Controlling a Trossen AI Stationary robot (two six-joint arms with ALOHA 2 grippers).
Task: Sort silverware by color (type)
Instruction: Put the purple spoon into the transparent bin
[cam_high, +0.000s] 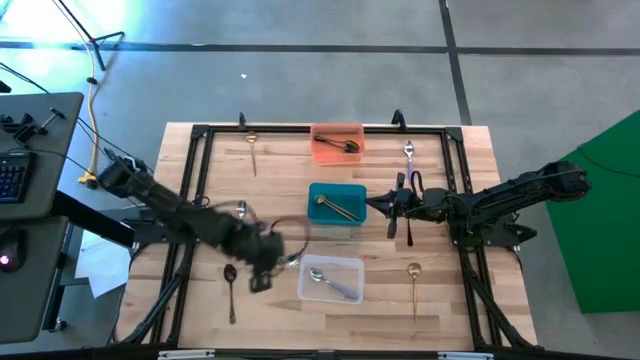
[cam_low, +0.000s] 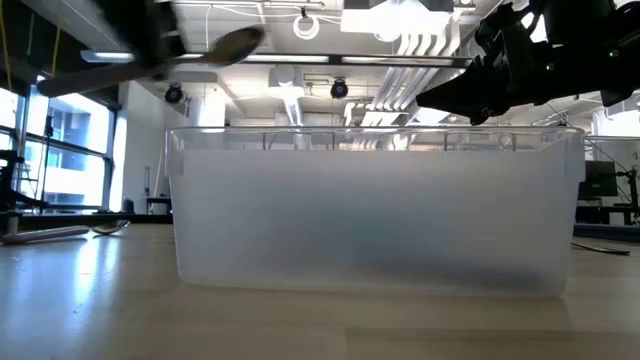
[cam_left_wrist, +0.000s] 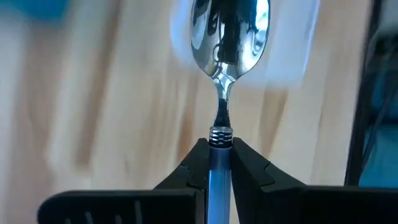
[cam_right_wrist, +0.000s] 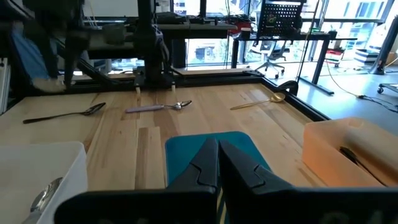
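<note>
My left gripper (cam_left_wrist: 219, 149) is shut on a silver spoon (cam_left_wrist: 230, 37) with a pale blue handle. It hangs over the wood just left of the clear bin (cam_high: 332, 280), and both are blurred in the high view. In the low view the spoon's bowl (cam_low: 238, 45) shows above the clear bin's rim (cam_low: 375, 135). A silver spoon (cam_high: 328, 282) lies in the clear bin, a gold piece (cam_high: 338, 208) in the teal bin (cam_high: 337, 190), and a dark spoon (cam_high: 345, 146) in the orange bin (cam_high: 335, 132). My right gripper (cam_right_wrist: 216, 149) waits shut by the teal bin's right edge. My left gripper pinches the spoon's pale blue handle (cam_left_wrist: 219, 177) between its two fingers, just behind the ribbed collar. The handle lies along the fingers, and the neck and bowl stick out past the fingertips. The spoon is lifted clear of the table.
Loose pieces lie on the wood: a black spoon (cam_high: 230, 290) near left, a gold spoon (cam_high: 253, 150) far left, a silver spoon (cam_high: 408, 155) far right, a gold spoon (cam_high: 414, 285) near right. Another pale-handled spoon (cam_right_wrist: 158, 107) lies left of the teal bin. A black frame (cam_high: 200, 200) rims the table.
</note>
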